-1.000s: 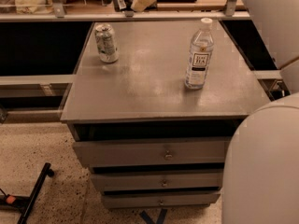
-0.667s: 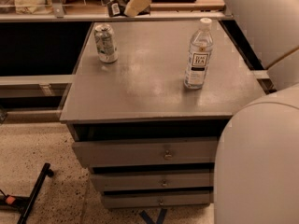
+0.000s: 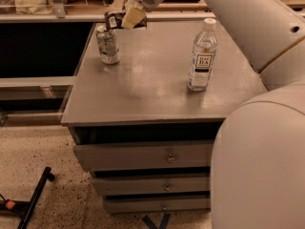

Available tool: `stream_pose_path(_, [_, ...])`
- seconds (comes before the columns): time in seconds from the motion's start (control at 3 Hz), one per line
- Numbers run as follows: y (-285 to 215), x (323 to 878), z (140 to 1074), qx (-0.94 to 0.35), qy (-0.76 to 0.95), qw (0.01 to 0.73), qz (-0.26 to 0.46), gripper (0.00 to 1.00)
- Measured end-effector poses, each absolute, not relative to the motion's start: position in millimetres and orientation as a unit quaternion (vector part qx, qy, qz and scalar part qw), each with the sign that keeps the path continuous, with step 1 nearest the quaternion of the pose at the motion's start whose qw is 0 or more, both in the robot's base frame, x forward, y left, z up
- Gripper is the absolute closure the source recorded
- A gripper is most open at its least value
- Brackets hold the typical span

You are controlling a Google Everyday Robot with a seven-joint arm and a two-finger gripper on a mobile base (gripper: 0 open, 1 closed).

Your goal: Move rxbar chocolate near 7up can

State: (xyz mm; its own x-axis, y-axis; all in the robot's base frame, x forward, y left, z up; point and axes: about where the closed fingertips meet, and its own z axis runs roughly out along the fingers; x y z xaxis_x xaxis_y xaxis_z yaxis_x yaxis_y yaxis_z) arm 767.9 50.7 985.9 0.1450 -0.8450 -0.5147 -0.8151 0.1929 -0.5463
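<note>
The 7up can (image 3: 108,44), silvery-white and green, stands upright at the far left of the grey table top (image 3: 152,87). My gripper (image 3: 129,18) hangs over the table's far edge, just above and to the right of the can. It is shut on the rxbar chocolate (image 3: 113,21), a flat black wrapper with a white patch that sticks out to the left, above the can's top. The bar is held in the air, clear of the table.
A clear plastic water bottle (image 3: 202,55) stands upright at the right of the table. Drawers (image 3: 167,157) sit below the top. My arm and body (image 3: 262,161) fill the right side. A black stand (image 3: 33,199) lies on the floor at left.
My gripper with the bar has moved left and down, from behind the table's far edge to just above the can. The can and bottle have not moved.
</note>
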Motion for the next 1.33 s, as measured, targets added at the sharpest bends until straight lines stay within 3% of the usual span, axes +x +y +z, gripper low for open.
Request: stream_pose_path(1.33, [24, 790, 943, -0.559, 0.729, 0.394, 0.037, 1.00])
